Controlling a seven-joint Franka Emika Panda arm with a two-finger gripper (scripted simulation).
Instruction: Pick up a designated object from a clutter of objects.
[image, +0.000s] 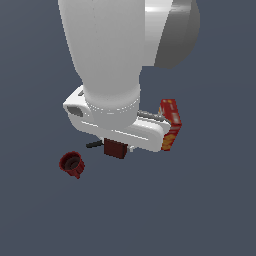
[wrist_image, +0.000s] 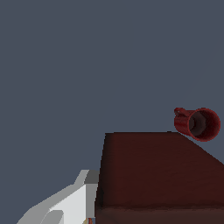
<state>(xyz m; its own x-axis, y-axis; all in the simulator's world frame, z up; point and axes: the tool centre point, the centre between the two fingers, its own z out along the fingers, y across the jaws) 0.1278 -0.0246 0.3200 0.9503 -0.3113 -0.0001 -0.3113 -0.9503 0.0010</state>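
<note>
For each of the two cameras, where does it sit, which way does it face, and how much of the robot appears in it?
Exterior view: off the arm, high up, looking down along the white arm onto the floor; the arm's links and hand hide the pincer, with the dark red-brown block just below the hand, the mug and the red-and-yellow box nearby.
Wrist view: on the wrist, facing past the block close up toward the mug; only one white finger shows.
Shared: block and mug.
</note>
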